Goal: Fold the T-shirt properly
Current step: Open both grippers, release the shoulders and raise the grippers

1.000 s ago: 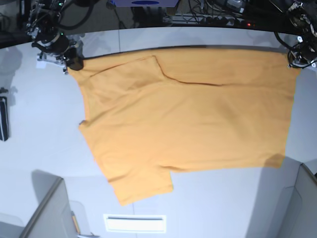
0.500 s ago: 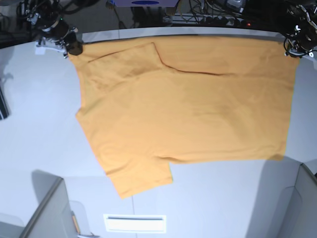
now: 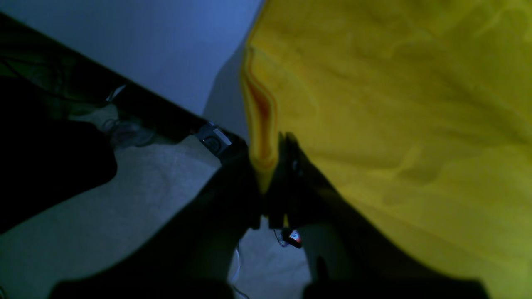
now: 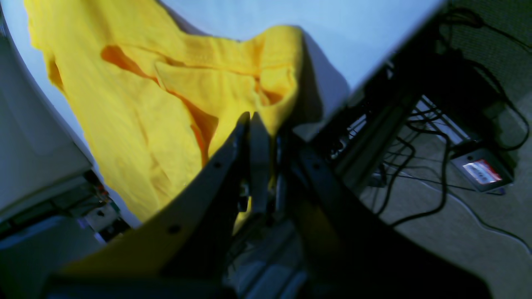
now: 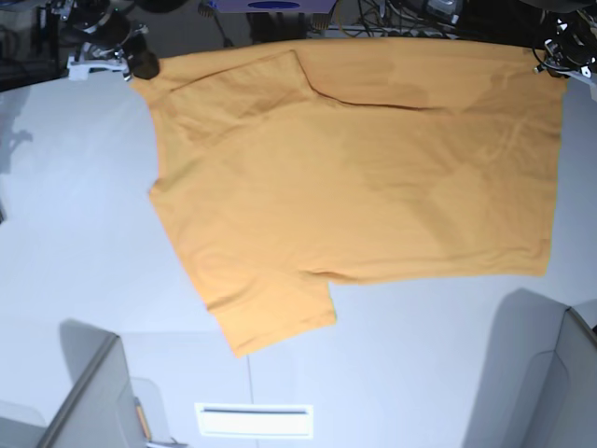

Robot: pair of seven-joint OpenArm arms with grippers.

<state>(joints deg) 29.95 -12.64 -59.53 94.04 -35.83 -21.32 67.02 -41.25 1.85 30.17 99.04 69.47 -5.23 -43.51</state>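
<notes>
An orange-yellow T-shirt (image 5: 354, 177) is held stretched over the far side of a white bench (image 5: 75, 252) by two pincers.

At the left of the base view, the right pincer (image 5: 140, 65) is clamped on one far corner, near a folded-over sleeve (image 5: 233, 93); the lower sleeve (image 5: 270, 317) is laid flat toward the near side. At the right, the left pincer (image 5: 550, 63) is clamped on the other far corner, a fold of cloth pinched between dark fingers (image 3: 291, 166).

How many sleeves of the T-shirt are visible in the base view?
2. One sleeve sticks out at the T-shirt lower left; the other sleeve lies folded over the body near the top left. None seems hidden.
</notes>
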